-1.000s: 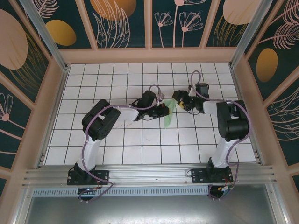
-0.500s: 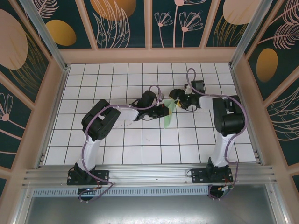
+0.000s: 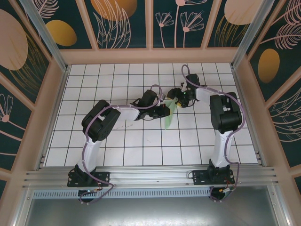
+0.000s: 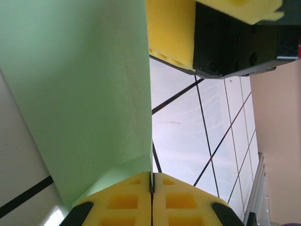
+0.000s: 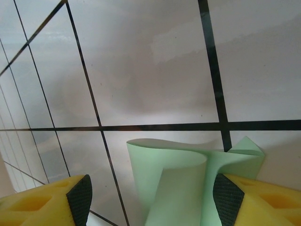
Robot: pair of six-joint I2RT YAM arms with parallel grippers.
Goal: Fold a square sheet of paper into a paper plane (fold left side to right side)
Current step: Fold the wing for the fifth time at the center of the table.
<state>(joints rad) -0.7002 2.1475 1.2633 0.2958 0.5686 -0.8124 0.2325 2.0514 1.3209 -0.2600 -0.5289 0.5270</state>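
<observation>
The pale green sheet of paper (image 3: 170,116) stands up from the tiles as a narrow folded strip at the middle of the table. My left gripper (image 3: 163,110) is shut on its edge; in the left wrist view the yellow pads (image 4: 127,207) pinch the thin paper edge (image 4: 151,181), and the sheet (image 4: 84,89) rises to their left. My right gripper (image 3: 177,97) is open at the strip's far end. In the right wrist view the curled paper (image 5: 181,188) sits between its spread fingertips (image 5: 80,197), close to the right one. One right finger (image 4: 171,28) hangs over the sheet.
White grid tiles (image 3: 141,136) cover the floor around both arms. Wooden walls (image 3: 150,55) with patterned panels close in the back and sides. A metal rail (image 3: 150,176) runs along the near edge at the arm bases.
The right gripper has swung left and farther back, up to the far end of the paper strip. The left gripper and the paper have stayed in place.
</observation>
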